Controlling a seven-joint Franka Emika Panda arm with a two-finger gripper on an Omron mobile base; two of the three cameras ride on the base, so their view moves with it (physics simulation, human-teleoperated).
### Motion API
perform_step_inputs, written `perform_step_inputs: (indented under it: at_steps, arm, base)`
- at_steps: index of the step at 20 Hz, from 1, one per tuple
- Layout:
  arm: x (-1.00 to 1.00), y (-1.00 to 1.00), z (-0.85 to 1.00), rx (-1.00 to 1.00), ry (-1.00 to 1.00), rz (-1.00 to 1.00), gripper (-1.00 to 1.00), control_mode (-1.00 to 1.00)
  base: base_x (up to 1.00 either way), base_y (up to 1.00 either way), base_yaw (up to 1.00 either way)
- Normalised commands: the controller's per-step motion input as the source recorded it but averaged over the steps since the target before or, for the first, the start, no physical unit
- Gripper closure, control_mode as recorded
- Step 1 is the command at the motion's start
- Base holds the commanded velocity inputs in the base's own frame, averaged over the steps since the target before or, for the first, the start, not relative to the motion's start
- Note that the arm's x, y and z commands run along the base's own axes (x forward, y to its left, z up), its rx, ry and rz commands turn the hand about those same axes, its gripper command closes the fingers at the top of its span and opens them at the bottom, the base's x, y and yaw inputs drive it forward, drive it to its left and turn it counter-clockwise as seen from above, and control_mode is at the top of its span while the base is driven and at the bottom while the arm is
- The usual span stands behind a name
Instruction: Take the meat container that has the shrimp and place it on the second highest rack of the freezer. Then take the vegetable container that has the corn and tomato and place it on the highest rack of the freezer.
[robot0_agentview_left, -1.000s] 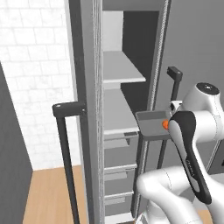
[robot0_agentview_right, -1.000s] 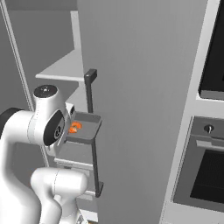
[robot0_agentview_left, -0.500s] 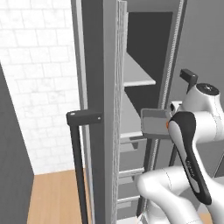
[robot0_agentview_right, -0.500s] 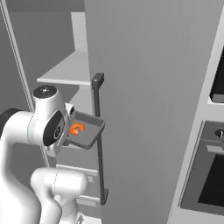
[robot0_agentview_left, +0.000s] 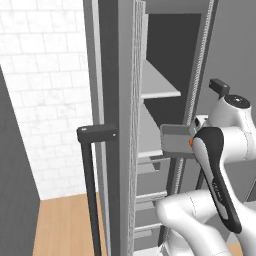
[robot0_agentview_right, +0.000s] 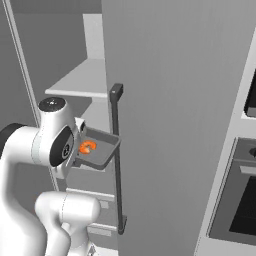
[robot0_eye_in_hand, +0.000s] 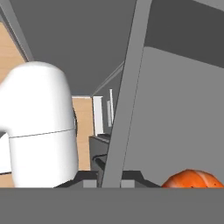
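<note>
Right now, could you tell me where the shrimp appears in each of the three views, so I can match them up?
Left base view: the shrimp is an orange sliver at centre right, behind the arm.
Right base view: left of centre, in the meat container.
Hand view: bottom right edge.
Shared landmark: the meat container's dark rim.

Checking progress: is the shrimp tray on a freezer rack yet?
Not yet. The tray with the shrimp hangs in the air at the arm, before the freezer shelves.
</note>
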Motion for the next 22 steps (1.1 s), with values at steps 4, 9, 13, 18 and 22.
perform_step_inputs:
  at_steps: [4,9,13,18,22]
  arm:
    - [0.0,0.0,0.0,0.0,0.0,0.0,1.0,1.0]
    - [0.0,0.39,0.0,0.0,-0.01,0.07,1.0,-1.0]
    - [0.01,0.41,0.0,0.0,0.0,0.11,1.0,-1.0]
    - [0.15,0.31,-0.02,0.0,-0.02,0.11,1.0,-1.0]
    - [0.52,0.15,-0.02,0.0,-0.01,0.0,1.0,-1.0]
  base:
    - [0.0,0.29,0.0]
    - [0.0,0.0,0.0]
    - [0.0,0.0,0.0]
    - [0.0,0.0,0.0]
    - [0.0,0.0,0.0]
